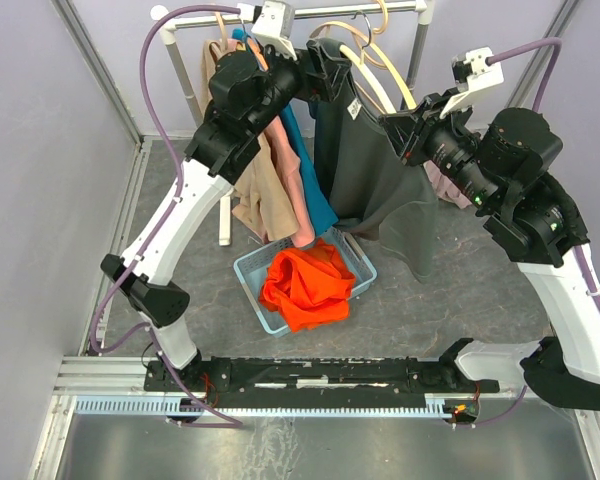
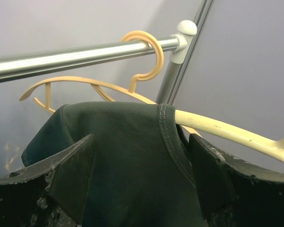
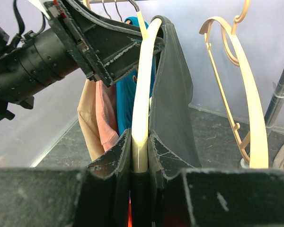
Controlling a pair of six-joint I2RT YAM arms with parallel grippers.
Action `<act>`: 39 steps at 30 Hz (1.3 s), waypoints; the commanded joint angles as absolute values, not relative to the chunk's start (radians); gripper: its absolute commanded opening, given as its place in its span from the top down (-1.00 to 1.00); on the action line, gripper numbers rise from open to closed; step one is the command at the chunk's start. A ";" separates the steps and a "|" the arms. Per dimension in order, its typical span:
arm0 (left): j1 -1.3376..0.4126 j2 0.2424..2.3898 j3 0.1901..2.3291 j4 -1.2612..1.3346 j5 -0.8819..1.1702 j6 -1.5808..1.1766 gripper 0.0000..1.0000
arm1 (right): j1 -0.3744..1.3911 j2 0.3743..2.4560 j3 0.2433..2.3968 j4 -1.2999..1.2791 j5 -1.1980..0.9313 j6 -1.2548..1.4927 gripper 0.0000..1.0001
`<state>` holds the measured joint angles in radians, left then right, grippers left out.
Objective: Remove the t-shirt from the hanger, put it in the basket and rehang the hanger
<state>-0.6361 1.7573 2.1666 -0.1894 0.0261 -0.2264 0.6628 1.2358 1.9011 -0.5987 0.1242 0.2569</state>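
Grey-walled bay, metal rail. The right hand clamps the cream plastic hanger; left hand apart, straddling dark grey t-shirt.

The left arm rises from its base at the near left, leans up and inward, and turns at the wrist to point right. Its left fingers are spread wide apart and level with each other. The right arm climbs from the near right, folds at the elbow and reaches up and left, with the right fingers drawn nearly together and clamped on the end of a hanger
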 commanded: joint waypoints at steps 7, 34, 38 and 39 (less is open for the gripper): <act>-0.634 1.775 2.220 -0.183 -0.005 -0.275 -0.56 | 0.660 1.201 1.922 -0.494 0.122 0.252 0.98; -0.634 1.718 2.165 -0.153 0.044 -0.268 0.58 | 0.660 1.198 1.908 -0.494 0.126 0.252 0.98; -0.635 1.729 2.178 -0.151 0.050 -0.274 0.69 | 0.660 1.197 1.905 -0.495 0.130 0.252 0.98; -0.634 1.732 2.184 -0.152 0.052 -0.275 0.80 | 0.660 1.198 1.907 -0.495 0.131 0.253 0.98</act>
